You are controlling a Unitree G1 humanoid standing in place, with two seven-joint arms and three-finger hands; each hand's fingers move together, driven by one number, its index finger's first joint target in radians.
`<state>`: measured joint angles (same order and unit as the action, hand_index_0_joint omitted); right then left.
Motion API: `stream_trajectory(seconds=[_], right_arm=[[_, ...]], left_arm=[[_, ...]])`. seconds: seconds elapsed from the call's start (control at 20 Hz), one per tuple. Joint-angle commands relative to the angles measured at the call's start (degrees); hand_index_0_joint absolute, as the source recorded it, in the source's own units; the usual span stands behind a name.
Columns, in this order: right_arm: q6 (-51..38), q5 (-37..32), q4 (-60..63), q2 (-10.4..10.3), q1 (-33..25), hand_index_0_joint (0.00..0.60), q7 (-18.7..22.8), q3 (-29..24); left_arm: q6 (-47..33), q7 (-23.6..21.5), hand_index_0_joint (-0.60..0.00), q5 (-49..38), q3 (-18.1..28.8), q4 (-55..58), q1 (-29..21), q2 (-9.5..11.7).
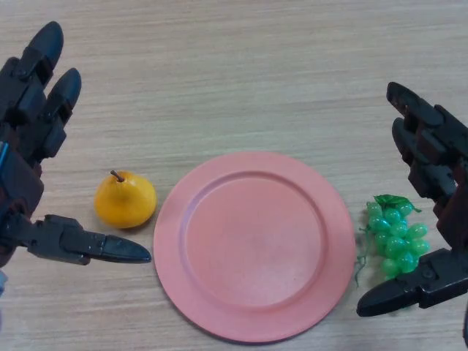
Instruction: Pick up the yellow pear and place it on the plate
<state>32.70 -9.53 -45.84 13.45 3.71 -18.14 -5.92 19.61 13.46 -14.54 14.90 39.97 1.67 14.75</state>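
Note:
A yellow pear [125, 199] with a short brown stem lies on the wooden table, just left of a pink plate [254, 245] that holds nothing. My left hand [33, 139] hovers at the left edge, open, fingers straight above the pear and thumb stretched out just below it, not touching it. At the right edge my right hand [431, 164] is open too, thumb pointing toward the plate's lower right rim.
A bunch of green grapes [395, 235] lies right of the plate, between my right hand's fingers and thumb. The wooden table [234, 73] stretches away behind the plate.

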Motion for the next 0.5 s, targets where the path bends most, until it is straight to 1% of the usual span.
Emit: stream_trajectory(seconds=[0.05, 0.2, 0.5], right_arm=[[-8.1, 1.0, -4.0, 1.3, -1.7, 0.0, 0.4, -1.7], [-8.2, 2.2, -5.1, 1.2, -1.6, 0.0, 0.5, -0.8], [-4.6, 1.9, -8.0, 1.5, -1.5, 0.0, -1.2, -2.8]], left_arm=[[-9.8, -2.0, 0.0, 1.1, 1.5, 2.2, -0.6, 0.8], [-8.3, -1.5, 0.0, 0.3, 2.2, 2.8, -0.4, 1.1], [-9.4, -2.1, 0.0, 1.3, 2.1, 2.5, -0.5, 1.0]])
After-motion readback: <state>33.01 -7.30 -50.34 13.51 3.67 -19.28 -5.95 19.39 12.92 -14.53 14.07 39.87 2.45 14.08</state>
